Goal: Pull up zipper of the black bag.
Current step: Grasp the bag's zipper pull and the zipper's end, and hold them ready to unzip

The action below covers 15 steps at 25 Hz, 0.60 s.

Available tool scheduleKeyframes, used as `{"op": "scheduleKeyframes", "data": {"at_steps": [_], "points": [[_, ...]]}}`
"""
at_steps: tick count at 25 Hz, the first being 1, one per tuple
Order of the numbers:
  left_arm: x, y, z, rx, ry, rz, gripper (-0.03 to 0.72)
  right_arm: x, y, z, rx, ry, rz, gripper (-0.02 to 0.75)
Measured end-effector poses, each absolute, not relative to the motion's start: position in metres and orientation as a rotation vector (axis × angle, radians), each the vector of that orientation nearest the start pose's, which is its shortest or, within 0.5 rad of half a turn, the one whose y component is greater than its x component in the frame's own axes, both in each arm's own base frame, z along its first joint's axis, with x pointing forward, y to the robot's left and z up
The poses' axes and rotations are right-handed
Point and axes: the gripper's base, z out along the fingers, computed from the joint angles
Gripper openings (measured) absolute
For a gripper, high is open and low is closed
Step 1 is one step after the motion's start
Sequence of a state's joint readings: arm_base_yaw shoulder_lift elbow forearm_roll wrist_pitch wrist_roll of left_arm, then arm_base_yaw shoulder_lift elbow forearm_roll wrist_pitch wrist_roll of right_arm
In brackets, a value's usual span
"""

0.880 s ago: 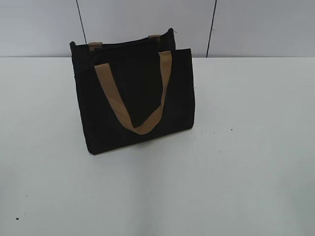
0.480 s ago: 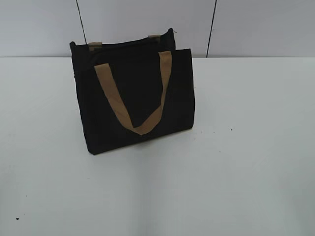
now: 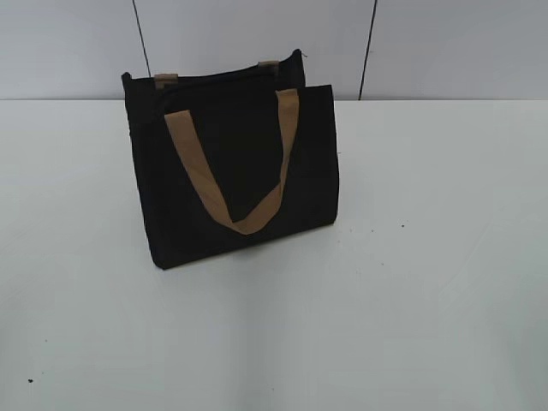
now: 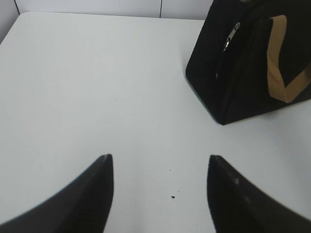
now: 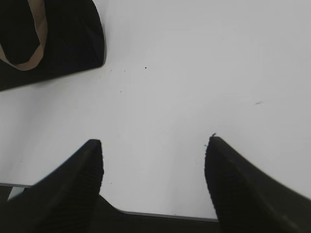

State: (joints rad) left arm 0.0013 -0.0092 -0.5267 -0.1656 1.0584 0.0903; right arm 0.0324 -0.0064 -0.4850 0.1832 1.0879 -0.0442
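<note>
The black bag (image 3: 231, 171) stands upright on the white table, left of centre, with a tan strap (image 3: 235, 175) hanging down its front panel. The zipper (image 3: 214, 77) runs as a thin dark line along the top rim. The left wrist view shows the bag's end (image 4: 243, 63) at the upper right with a small metal zipper pull (image 4: 231, 38). My left gripper (image 4: 160, 158) is open and empty over bare table, well short of the bag. My right gripper (image 5: 153, 141) is open and empty near the table's front edge; the bag's corner (image 5: 58, 39) is at its upper left. No gripper shows in the exterior view.
The white table (image 3: 411, 257) spreads around the bag. A grey panelled wall (image 3: 428, 43) stands behind it. The table's front edge (image 5: 160, 213) shows under my right gripper.
</note>
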Motion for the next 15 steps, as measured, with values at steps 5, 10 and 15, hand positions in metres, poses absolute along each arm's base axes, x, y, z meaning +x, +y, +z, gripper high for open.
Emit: {"op": "scheduleKeyframes", "data": {"at_steps": [5,10,15], "points": [[-0.0101,-0.0131,0.2856,0.1,1.996,-0.138,0.468,-0.0065,0.0145,0.272,-0.09,2.071,0.213,0.504],[-0.0101,-0.0131,0.2856,0.1,1.996,-0.138,0.468,-0.0065,0.0145,0.2721,-0.09,2.07,0.213,0.504],[-0.0101,-0.0131,0.2856,0.1,1.996,-0.138,0.468,-0.0065,0.0145,0.2721,-0.09,2.07,0.213,0.504]]}}
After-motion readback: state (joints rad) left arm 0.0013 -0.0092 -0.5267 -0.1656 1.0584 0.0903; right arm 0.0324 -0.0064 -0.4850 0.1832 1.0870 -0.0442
